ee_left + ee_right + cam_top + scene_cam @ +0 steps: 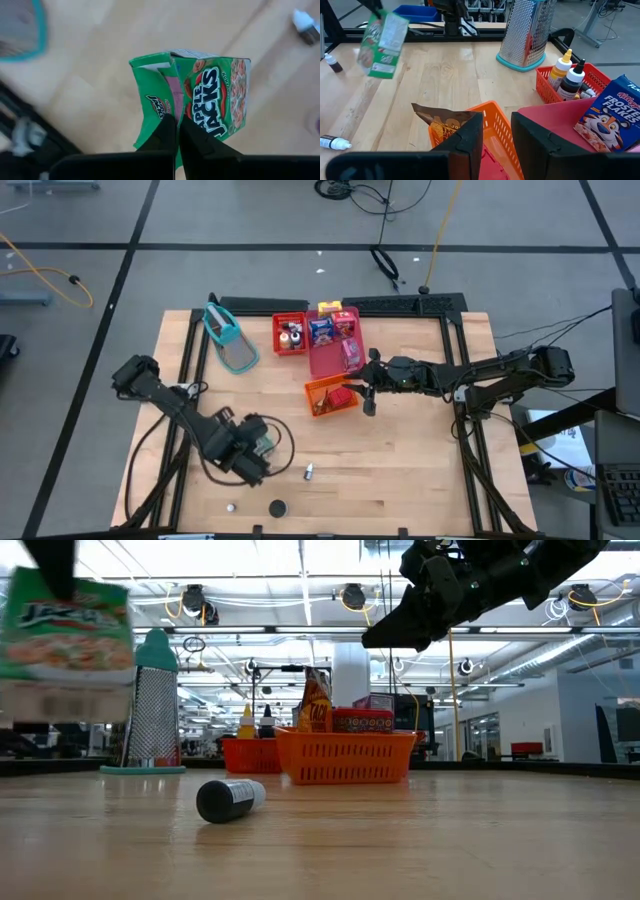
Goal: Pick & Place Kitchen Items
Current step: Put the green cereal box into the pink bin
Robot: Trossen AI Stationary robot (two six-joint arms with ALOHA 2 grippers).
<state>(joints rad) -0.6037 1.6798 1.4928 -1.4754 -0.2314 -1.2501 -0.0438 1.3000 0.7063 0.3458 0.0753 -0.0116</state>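
Left gripper (176, 131) jaws pinch green cereal box (197, 95) by thin open flap, aloft near tabletop's front-left. Box light, crushable cardboard; likely swings. Right gripper (497, 132) jaws spread above orange tray (501, 125).

The green box (200, 95) reads "Apple Jacks"; the blue box (612, 117) reads "Frosted Flakes".

left gripper (262, 446) fingers pinched together, right gripper (368, 392) fingers parted
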